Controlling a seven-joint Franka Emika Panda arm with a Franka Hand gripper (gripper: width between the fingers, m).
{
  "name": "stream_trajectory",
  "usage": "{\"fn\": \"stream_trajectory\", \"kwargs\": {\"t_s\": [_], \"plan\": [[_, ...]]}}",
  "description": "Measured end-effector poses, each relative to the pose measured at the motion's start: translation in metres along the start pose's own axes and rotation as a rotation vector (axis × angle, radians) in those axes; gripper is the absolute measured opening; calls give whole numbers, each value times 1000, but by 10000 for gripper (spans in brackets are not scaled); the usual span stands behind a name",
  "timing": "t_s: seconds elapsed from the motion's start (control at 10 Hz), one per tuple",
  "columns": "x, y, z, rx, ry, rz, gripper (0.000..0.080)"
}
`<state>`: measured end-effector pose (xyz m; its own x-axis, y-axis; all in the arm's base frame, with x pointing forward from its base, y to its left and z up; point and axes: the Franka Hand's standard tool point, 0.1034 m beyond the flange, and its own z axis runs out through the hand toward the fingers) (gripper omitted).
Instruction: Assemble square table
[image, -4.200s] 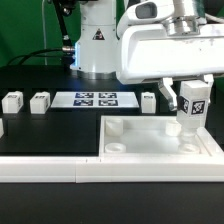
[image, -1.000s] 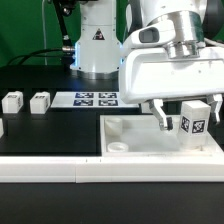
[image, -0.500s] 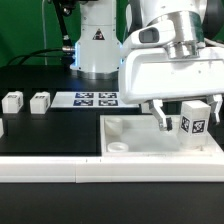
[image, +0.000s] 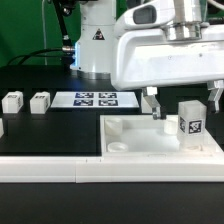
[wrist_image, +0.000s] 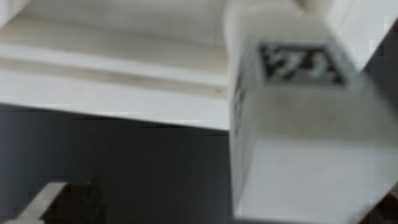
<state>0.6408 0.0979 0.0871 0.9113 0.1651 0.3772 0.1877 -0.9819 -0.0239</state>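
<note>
Tool (image: 185, 103) hangs wide open and empty over the tagged leg (image: 190, 122), which stands unaided, seemingly seated in the square slab's (image: 140, 146) corner socket.

The arm (image: 93, 42) stands on its white base at the back of the bench (image: 50, 130), and its upper links run out past the top of the exterior view. It comes back into view on the exterior view's right, where the grey wrist (image: 185, 12) points down at a tilt. Below the wrist hangs the hand (image: 187, 108), with its broad white housing level and facing the camera. Its two silver-grey fingers (image: 155, 103) point downward and are spread wide apart, so the jaws stand open. The finger on the exterior view's right sits close to the picture's edge.
</note>
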Motion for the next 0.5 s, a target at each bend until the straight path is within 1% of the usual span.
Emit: {"fn": "stream_trajectory", "kwargs": {"t_s": [0.1, 0.2, 0.3, 0.4, 0.5], "plan": [[-5, -4, 2, 25, -116, 2, 649], [0, -3, 1, 40, -184, 5, 649], [1, -2, 2, 47, -222, 12, 649], [-7, -8, 0, 64, -325, 37, 649], [-3, -9, -1, 69, -359, 54, 649]]}}
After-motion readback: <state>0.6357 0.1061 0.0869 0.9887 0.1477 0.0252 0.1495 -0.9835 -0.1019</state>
